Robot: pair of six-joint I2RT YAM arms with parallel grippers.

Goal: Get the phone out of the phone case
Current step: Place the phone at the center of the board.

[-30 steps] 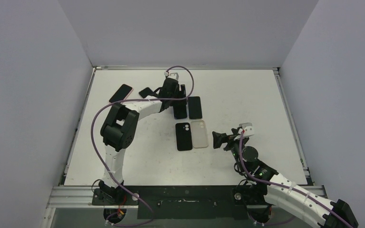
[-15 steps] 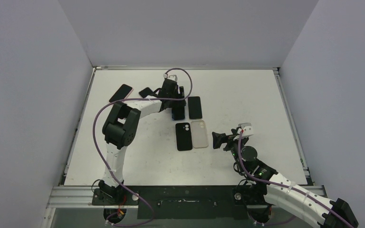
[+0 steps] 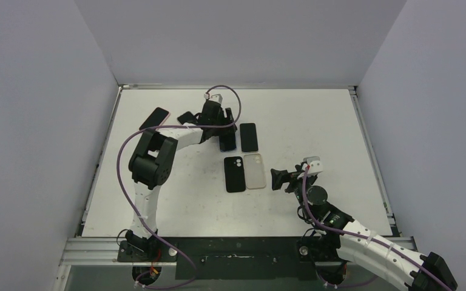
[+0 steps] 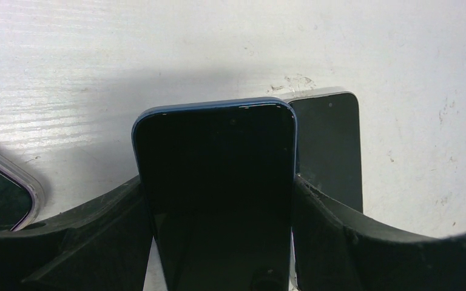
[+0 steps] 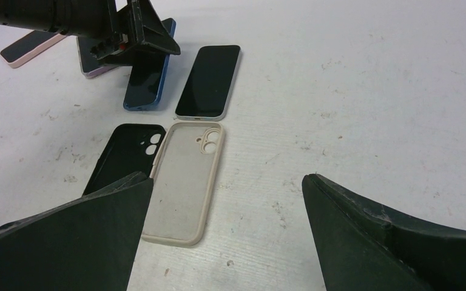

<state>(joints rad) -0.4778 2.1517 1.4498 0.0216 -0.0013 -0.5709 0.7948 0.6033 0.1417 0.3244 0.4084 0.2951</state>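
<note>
The left arm reaches far forward, and the left gripper is clamped on the side edges of a blue phone. The right arm sits low near its base. The right gripper points left with its jaws spread wide, holding nothing.

Surface finishes
The blue-edged phone has a glossy black screen; the beige plastic case looks matt; the white tabletop is scuffed.

left case beside right case, lying phone behind, gripped phone left of it
</note>
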